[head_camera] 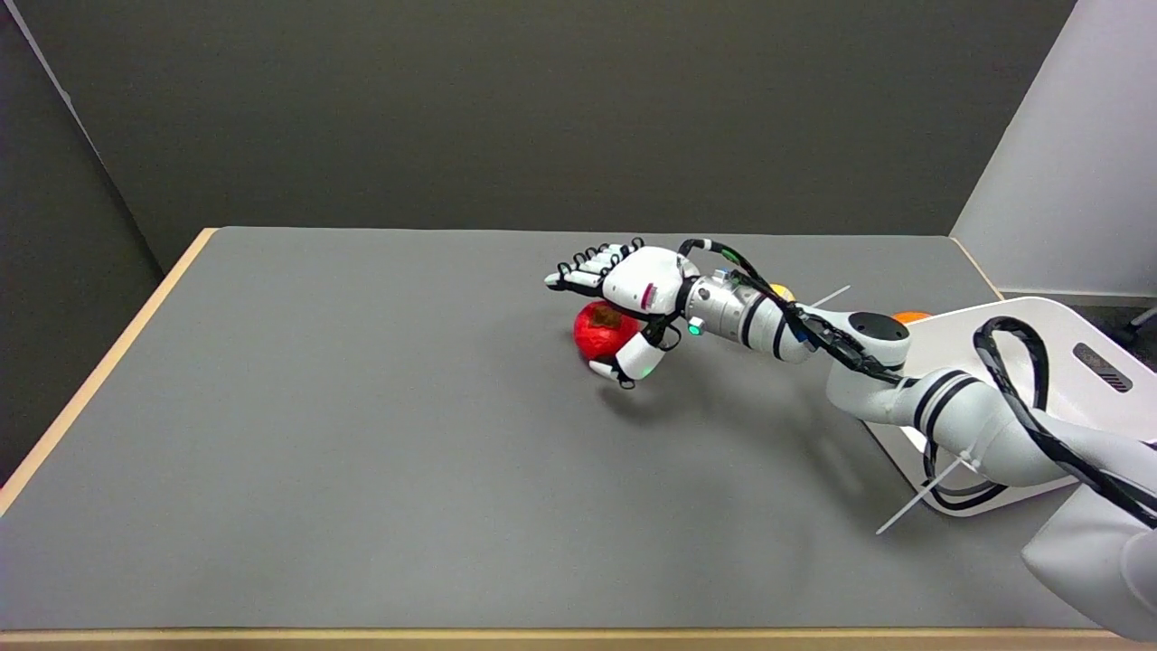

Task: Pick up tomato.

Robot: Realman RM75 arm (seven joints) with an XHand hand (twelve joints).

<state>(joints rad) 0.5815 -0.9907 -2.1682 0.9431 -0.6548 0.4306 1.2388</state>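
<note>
A red tomato [598, 332] with a brown stem patch lies on the grey table [362, 434], right of the middle and toward the far side. My right hand [624, 289] hovers low over its right side, fingers stretched out to the left above the fruit and the thumb hanging down at the tomato's near right side, close to it. The fingers are spread and nothing is gripped. The hand covers part of the tomato's far right side.
A white basket stands at the table's right edge under my forearm. Two orange things [908, 316] peek out behind the arm there. A tan table edge [99, 371] runs along the left.
</note>
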